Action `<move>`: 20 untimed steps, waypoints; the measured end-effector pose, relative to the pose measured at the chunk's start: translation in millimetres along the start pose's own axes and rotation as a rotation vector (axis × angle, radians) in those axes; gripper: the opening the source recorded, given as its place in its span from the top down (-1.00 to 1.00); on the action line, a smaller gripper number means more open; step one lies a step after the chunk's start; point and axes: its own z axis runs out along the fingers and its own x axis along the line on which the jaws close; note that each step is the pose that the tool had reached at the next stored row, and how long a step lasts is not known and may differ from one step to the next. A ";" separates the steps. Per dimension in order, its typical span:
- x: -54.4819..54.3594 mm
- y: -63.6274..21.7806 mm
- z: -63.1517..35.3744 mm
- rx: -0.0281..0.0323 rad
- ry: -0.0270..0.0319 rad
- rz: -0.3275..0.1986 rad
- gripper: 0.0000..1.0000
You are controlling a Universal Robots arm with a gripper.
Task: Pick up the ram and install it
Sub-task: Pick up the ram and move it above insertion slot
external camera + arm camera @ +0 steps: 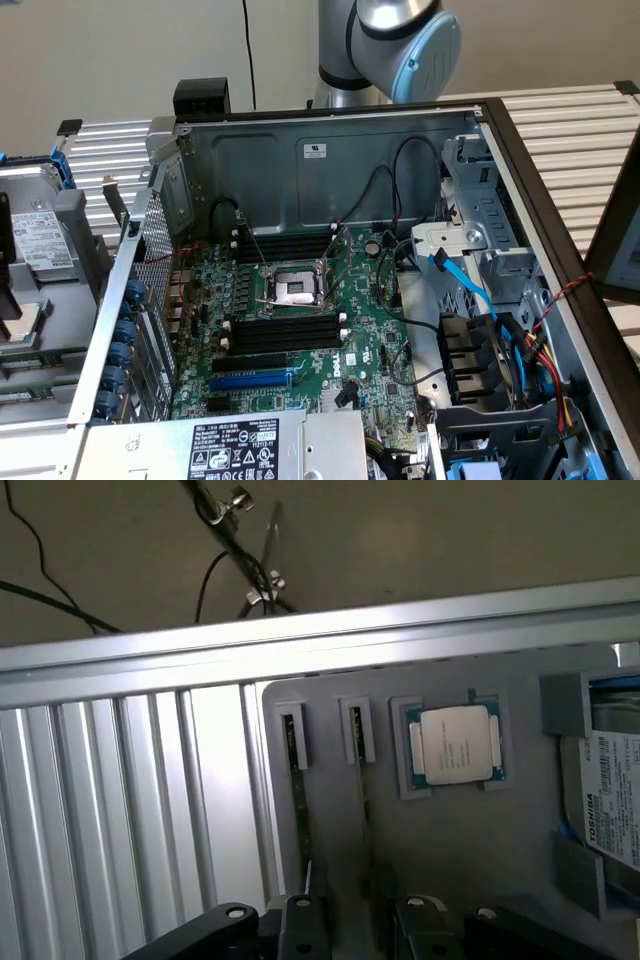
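Note:
Two thin dark ram sticks stand on edge in the slots of a grey holder tray (500, 850); one ram stick (363, 810) runs toward my gripper, the other ram stick (298, 800) lies beside it. My gripper (360, 925) is open, hovering over the near end of the tray. Its two black fingers (302, 925) stand wide apart, roughly in line with the two sticks, and hold nothing. In the exterior view the open computer case shows the motherboard (380, 370) with empty black memory slots (285, 330) beside the processor socket (295, 288).
A loose processor (455, 745) and a hard drive (612, 795) sit in the same tray. The tray (70, 215) lies at the exterior view's left, outside the case wall (110, 330). A blue expansion slot (250, 380), cables (470, 290) and a power supply (240, 445) crowd the case.

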 end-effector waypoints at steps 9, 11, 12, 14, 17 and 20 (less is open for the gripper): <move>1.0 -3.4 16.6 0.0009 -0.0028 -0.073 0.36; 0.8 -4.2 20.3 0.0013 -0.0035 -0.092 0.36; 1.0 -4.4 22.1 0.0014 -0.0038 -0.100 0.36; 1.9 -4.5 25.7 0.0014 -0.0041 -0.110 0.36; 5.1 -4.7 30.3 0.0016 -0.0044 -0.119 0.36; 6.6 -4.8 31.9 0.0023 0.0041 -0.126 0.36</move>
